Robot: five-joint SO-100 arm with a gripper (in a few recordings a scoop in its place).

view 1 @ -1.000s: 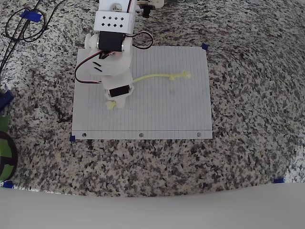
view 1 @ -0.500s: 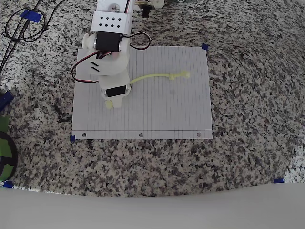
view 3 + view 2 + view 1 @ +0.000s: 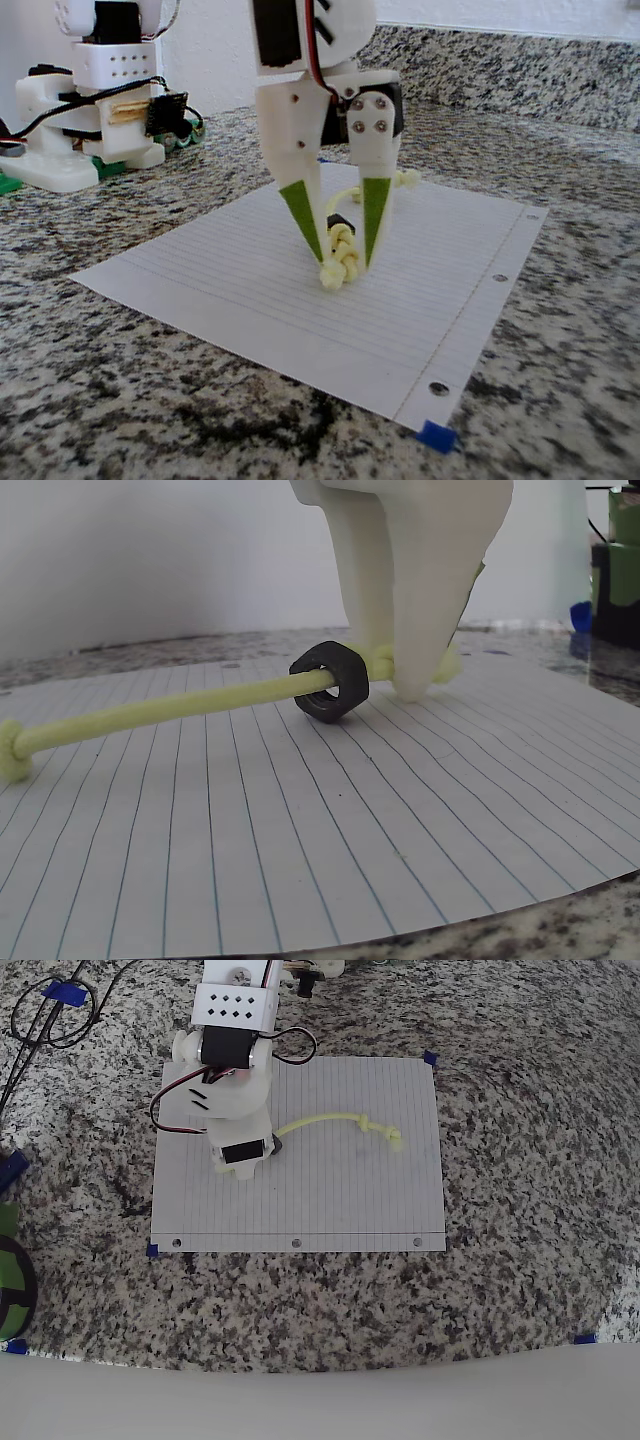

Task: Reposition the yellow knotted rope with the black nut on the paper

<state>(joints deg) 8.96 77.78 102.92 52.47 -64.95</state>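
One thin yellow knotted rope (image 3: 340, 262) is lying on the paper (image 3: 250, 290), and nearest the fixed view its knotted end is sitting between the two green-tipped fingers of the hand (image 3: 343, 262). The fingers are standing slightly apart, closing in around that knot; whether they are pinching it firmly I cannot tell. Just behind the knot, the black nut (image 3: 331, 680) is threaded on the cord and resting on the sheet. Further off, the cord is arching across the paper to its far knot (image 3: 392, 1135), near the right edge in the overhead view. The rope is looking light, soft and limp, so it is likely trailing wherever pulled; the knot beside the nut is seeming the surest hold. Beyond, the speckled desk (image 3: 520, 1260) is spreading out.
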